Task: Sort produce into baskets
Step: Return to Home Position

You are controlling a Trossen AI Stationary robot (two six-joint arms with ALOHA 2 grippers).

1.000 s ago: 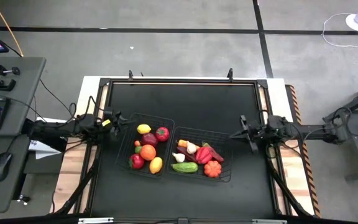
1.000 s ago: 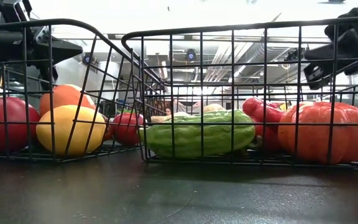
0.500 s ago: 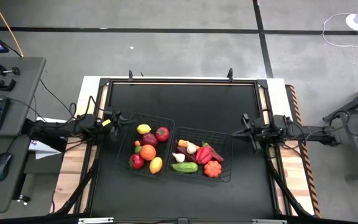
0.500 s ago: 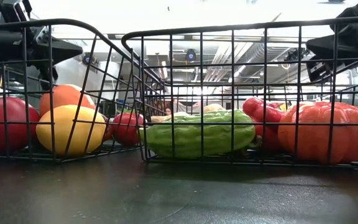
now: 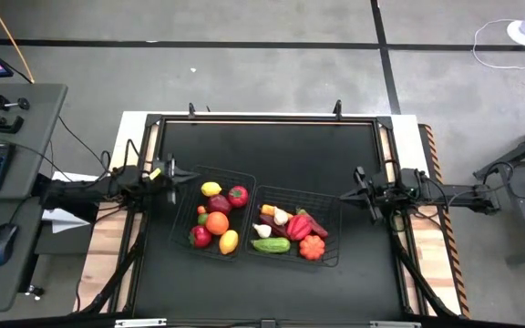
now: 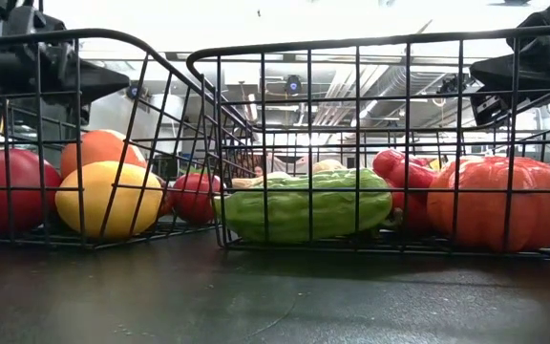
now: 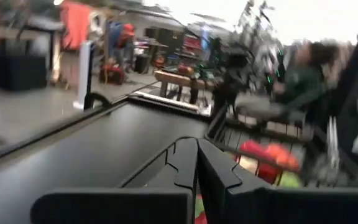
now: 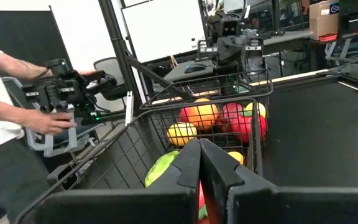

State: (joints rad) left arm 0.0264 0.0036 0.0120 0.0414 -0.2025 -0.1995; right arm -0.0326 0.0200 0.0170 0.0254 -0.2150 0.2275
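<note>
A: Where are we w/ the job?
B: Wrap-up, I'd say. On the desk (image 5: 272,146) I see no produce (image 5: 219,204) outside the baskets. Left basket (image 5: 186,205) and right basket (image 5: 328,208) sit side by side mid-desk, touching or nearly so.
A: Arms?
B: Both are out at the sides, low & level. Left end effector (image 5: 177,173) hovers just off the left basket's outer corner, fingers pressed together, carrying nothing. Right end effector (image 5: 346,194) is just off the right basket's outer side, also pressed together & empty. Each wrist view shows its finger pair meeting.
A: Contents?
B: Right basket: cucumber (image 5: 272,244) at one edge, pumpkin (image 5: 312,247) next to it, peppers (image 5: 299,226), garlic (image 5: 281,216). Left basket: orange (image 5: 217,222), lemons (image 5: 229,241), red fruit (image 5: 238,194).
A: Next move?
B: My read is retract & park: fold each arm back w/o snagging the wire rims. Prob. no more picking needed.
A: Vs half a sec ago?
B: Left end effector has edged toward the basket corner & turned at the wrist. In the low view, the bit that hung under it is out of sight. Right arm barely differs; a sec ago it reached further in, so it's been backing out. Baskets & produce haven't budged.
</note>
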